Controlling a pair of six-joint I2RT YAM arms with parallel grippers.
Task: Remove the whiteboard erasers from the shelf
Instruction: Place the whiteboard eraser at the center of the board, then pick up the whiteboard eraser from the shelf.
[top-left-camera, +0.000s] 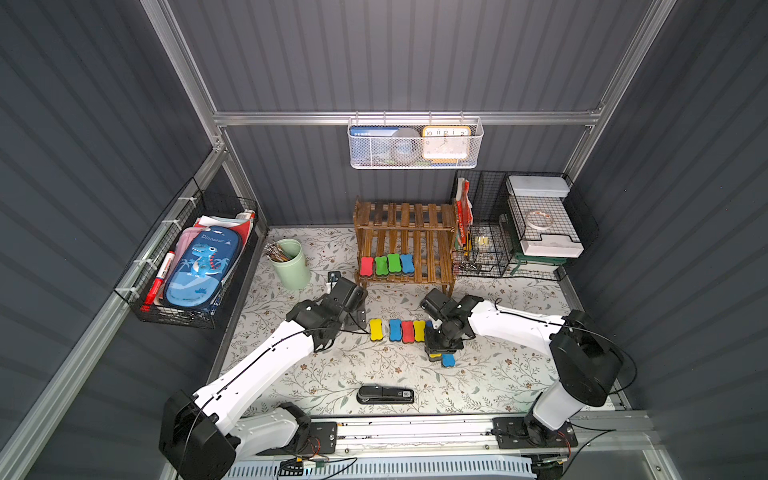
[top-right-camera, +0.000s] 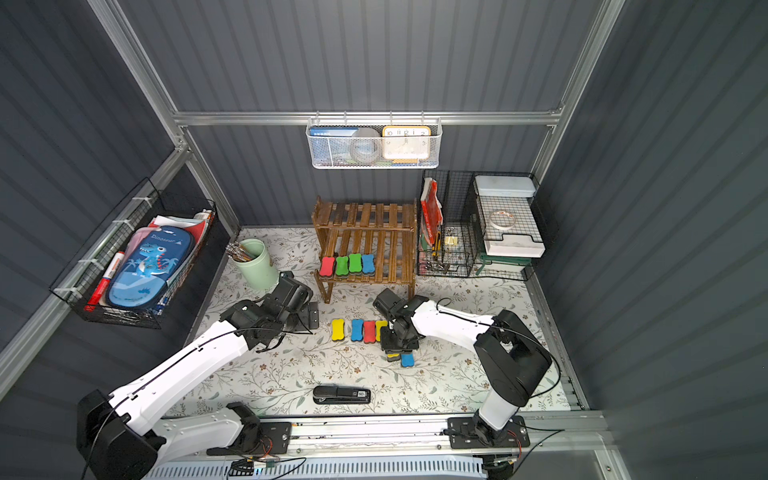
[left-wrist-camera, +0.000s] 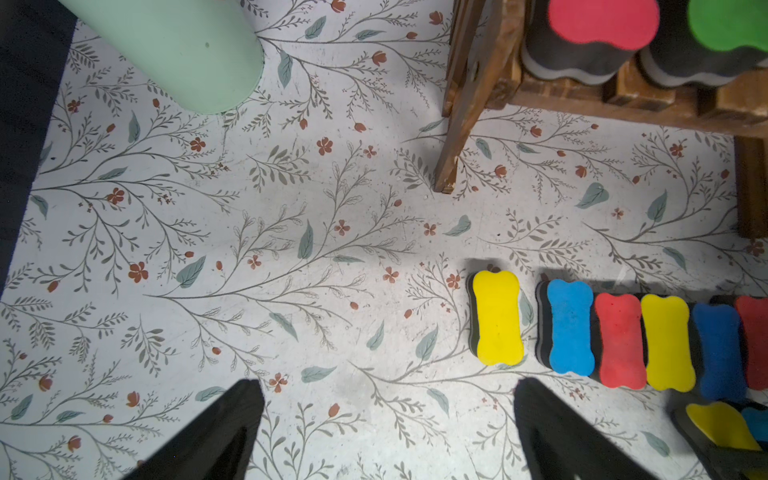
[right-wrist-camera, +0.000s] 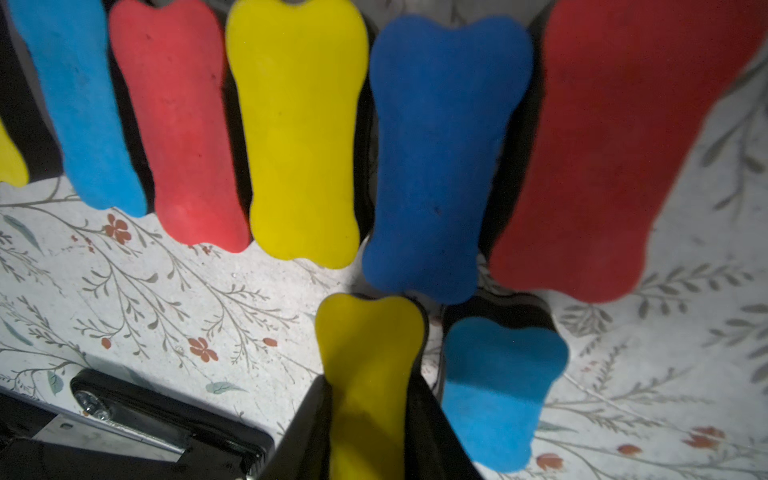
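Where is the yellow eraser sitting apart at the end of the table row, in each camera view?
Both top views: lone yellow eraser on the table, at the end of the row toward the green cup.
Left wrist: fully seen, a gap away from the row.
Right wrist: only a sliver, cut off at the frame edge.
Shared landmark: the light blue eraser beside it.

Lab cell staged as a desk: grey ribbed wall panels (top-left-camera: 395, 54), aluminium frame rails (top-left-camera: 291, 118), mint pencil cup (top-left-camera: 291, 266) near left gripper (left-wrist-camera: 386, 382).
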